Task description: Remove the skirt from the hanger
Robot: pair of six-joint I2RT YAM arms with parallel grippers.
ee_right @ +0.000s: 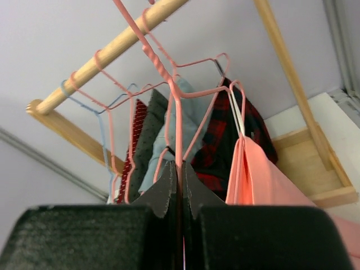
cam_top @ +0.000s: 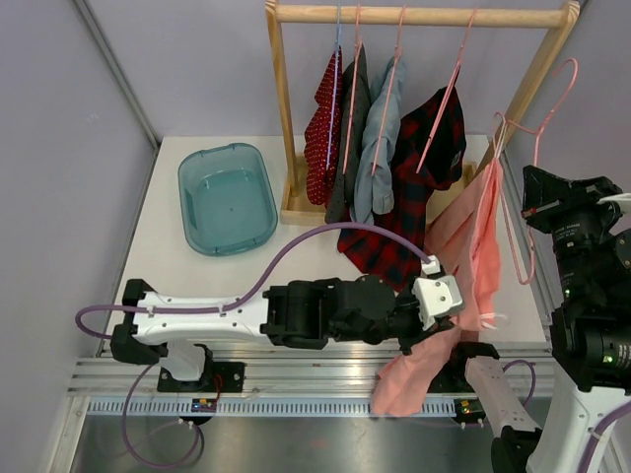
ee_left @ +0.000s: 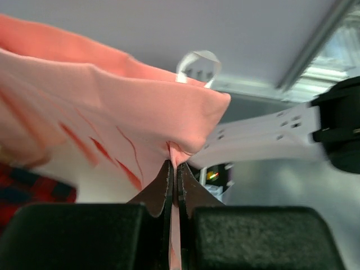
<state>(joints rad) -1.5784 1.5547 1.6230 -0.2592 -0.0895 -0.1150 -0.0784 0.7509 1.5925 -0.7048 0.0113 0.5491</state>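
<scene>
Skirt (cam_top: 473,236): salmon-pink, at about 4 o'clock held up above the table (cam_top: 158,246) in my overhead view. Its top hangs on the pink wire hanger (ee_right: 179,112) and its lower end trails past the near table edge.

Left gripper (ee_left: 174,166): jaws pinched tight on a fold of the skirt's cloth, at 7 o'clock from the hanger.

Right gripper (ee_right: 179,169): jaws clamped on the hanger's wire, just beside the skirt's top.

Wooden rack (cam_top: 424,15): at 12 o'clock, carrying a red patterned garment (cam_top: 322,123), a dark grey one, a blue-grey one and a red-black plaid shirt (cam_top: 414,187) on further hangers.

Teal tub (cam_top: 227,197): at 10 o'clock, well apart from the skirt; I see only its own translucent floor and walls.
</scene>
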